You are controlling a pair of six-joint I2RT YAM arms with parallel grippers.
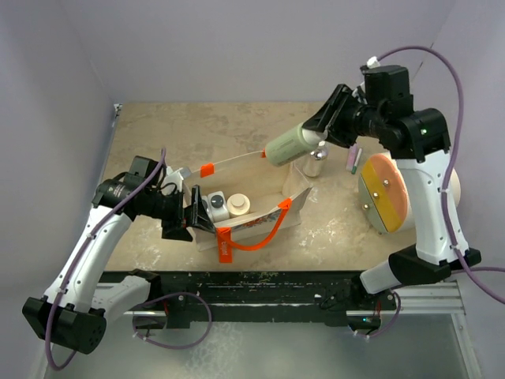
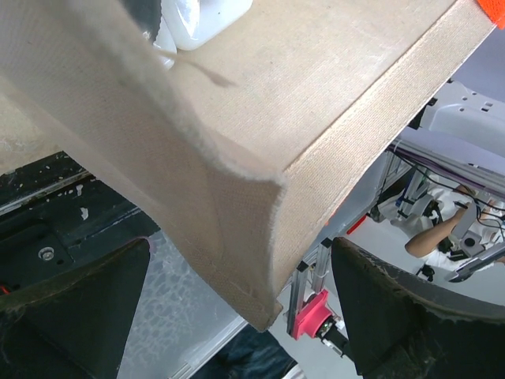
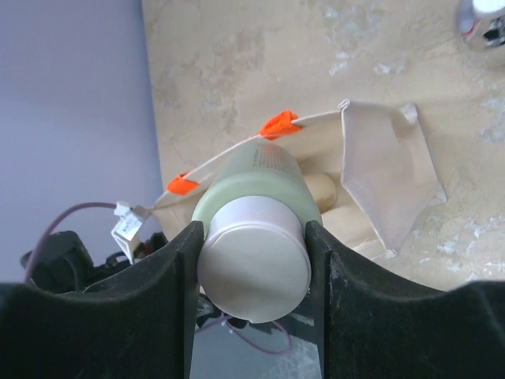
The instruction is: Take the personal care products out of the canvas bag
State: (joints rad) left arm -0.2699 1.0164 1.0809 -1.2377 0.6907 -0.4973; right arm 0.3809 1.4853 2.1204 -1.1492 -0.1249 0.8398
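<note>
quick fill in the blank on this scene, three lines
1. The right pincer is shut on a pale ____ bottle.
2. The canvas bag has ____ handles.
3. The left pincer has its jaws ____ around the bag's corner.
Missing words: green; orange; open.

The black right gripper (image 3: 252, 237) clamps a pale green cylindrical bottle (image 3: 256, 185) at its cream cap — over the open beige canvas bag (image 3: 387, 178).

Beige canvas bag (image 1: 293, 199) with bright orange handles (image 1: 257, 242); pale green bottle (image 1: 290, 144) with a cream cap (image 3: 252, 262).
</note>
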